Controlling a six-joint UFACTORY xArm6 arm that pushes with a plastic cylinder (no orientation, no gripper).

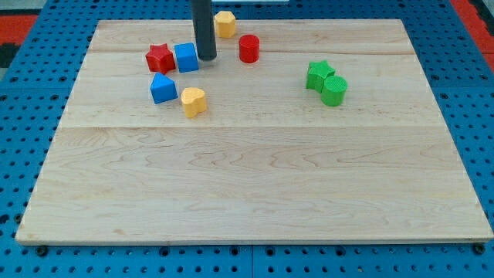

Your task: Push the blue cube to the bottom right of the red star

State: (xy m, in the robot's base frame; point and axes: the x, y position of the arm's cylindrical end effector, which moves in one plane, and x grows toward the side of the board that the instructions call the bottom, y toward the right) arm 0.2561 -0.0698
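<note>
1. Nearest the camera is the bare wooden board (255,193); every block sits far up near the view's top.
2. My tip (207,58) is the low end of a dark rod. It has no jaws, so it cannot open, close or hold anything.
3. The blue cube (186,58) is just left of my tip, touching it or almost touching.
4. The red star (159,58) is on the left side of that cube, right against it.
5. Below and left of my tip is a second blue block (163,89) with a pointed top, and a yellow heart-like block (193,101) is just beside it.
6. A yellow block (225,24) is up and right of my tip, and a red cylinder (248,48) is near on the right.
7. Far to the right, a green star (318,74) and a green cylinder (334,89) touch each other.
</note>
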